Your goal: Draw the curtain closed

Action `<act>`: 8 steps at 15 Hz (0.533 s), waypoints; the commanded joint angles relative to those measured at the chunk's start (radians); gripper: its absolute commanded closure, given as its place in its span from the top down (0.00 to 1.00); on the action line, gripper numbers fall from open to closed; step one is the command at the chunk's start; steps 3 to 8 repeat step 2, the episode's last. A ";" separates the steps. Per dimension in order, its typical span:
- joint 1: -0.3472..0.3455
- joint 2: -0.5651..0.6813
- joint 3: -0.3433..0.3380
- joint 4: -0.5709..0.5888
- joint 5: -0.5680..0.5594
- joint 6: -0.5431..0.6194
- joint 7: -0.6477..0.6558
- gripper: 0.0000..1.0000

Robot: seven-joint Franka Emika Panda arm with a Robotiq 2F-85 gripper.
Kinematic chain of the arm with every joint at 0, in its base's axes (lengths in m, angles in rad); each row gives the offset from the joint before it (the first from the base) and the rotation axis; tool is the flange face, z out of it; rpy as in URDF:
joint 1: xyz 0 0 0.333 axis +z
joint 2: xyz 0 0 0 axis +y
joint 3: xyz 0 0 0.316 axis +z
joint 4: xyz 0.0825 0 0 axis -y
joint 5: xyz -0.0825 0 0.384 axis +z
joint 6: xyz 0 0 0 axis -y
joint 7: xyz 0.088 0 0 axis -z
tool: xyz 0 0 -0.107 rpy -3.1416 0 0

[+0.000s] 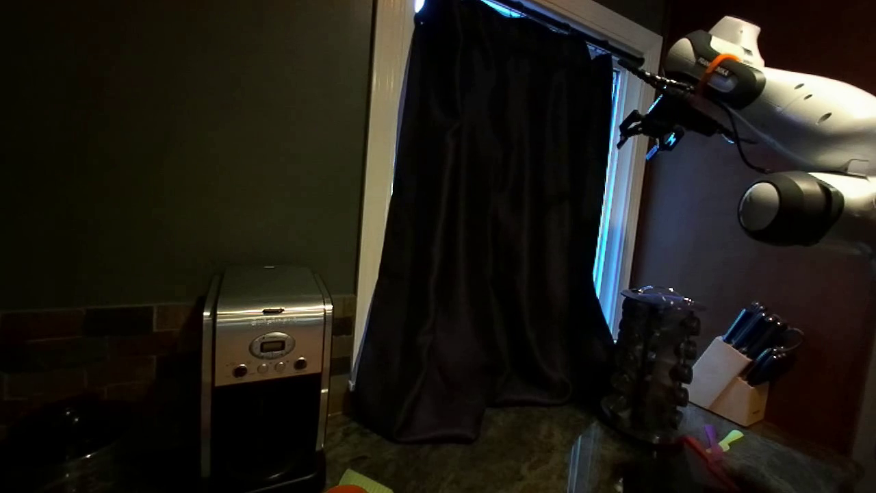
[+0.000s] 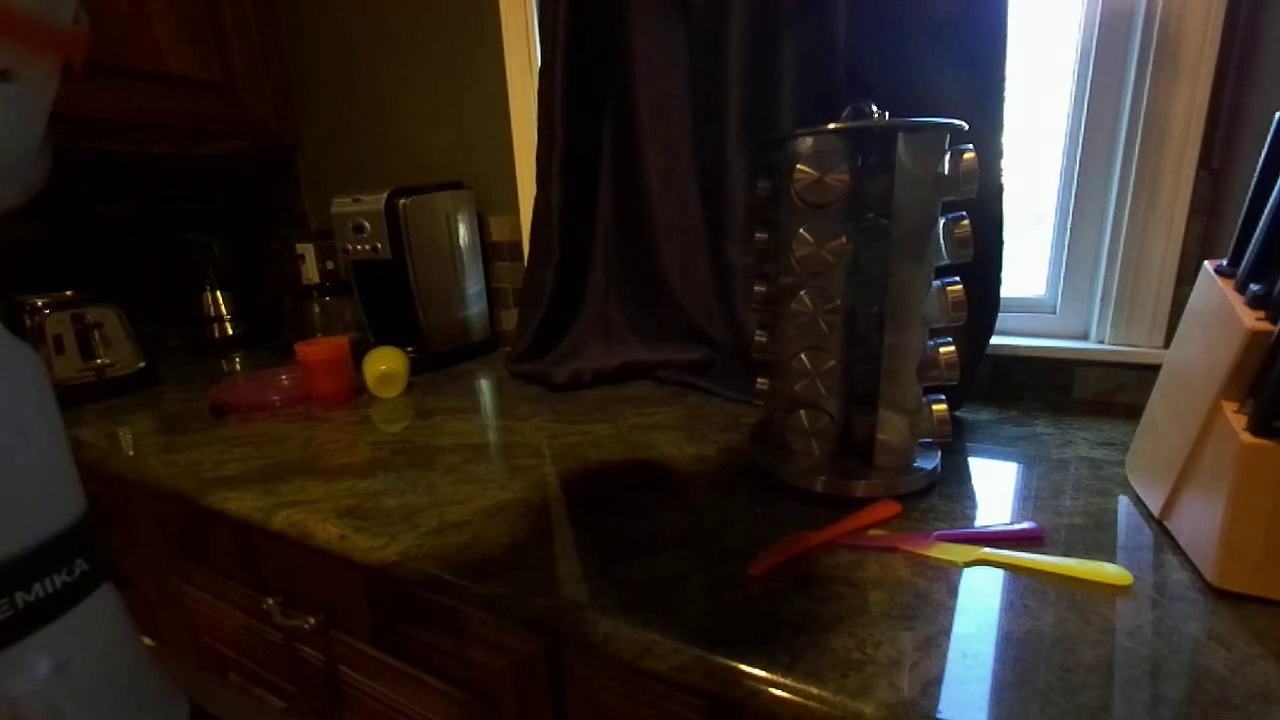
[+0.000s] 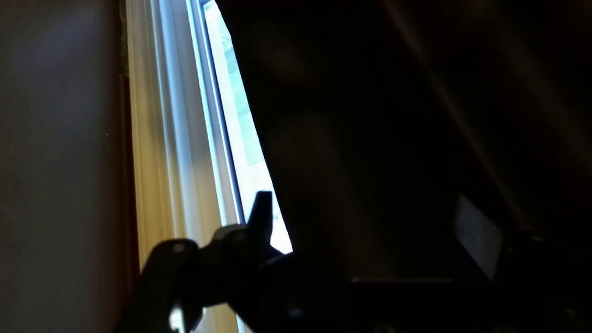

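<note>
Supervisor: State the condition of the gripper [image 1: 635, 151].

Operator: I read it as spread wide. In the wrist feed, its two fingers [image 3: 262, 212] stand well apart, low in the view. I see no fabric pinched between them; the load is nil.

Supervisor: Give its position relative to the curtain [image 1: 506, 226].

Operator: The arm [image 1: 814, 116] carries it high, near the upper part of the fabric, at the edge where daylight shows. I cannot tell from my feeds whether it touches the cloth.

Supervisor: Locate the curtain.

Operator: It hangs from the rod [image 1: 558, 26] in long vertical folds and covers most of the window [image 2: 1040, 160]. An upright strip of glass on the gripper's side is uncovered. The hem rests on the countertop [image 2: 400, 470] in both exterior views.

Supervisor: List the surrounding items.

Operator: Spice rack [image 2: 890, 300]: upright, in front of the curtain, hiding part of the lower fabric from me in an exterior view. Coffee maker [image 1: 270, 356]: near the curtain's opposite edge. Knife block [image 1: 718, 373]: on the far side of the rack from the coffee maker. Three coloured utensils [image 2: 985, 557], red, purple and yellow: lying overlapped on the countertop, near the base of the rack.
</note>
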 commanded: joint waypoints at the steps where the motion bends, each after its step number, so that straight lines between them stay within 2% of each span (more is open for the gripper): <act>1: 0.005 -0.007 -0.019 -0.013 0.012 0.005 -0.002 1.00; 8: 0.005 -0.006 -0.020 -0.013 0.012 0.005 -0.002 1.00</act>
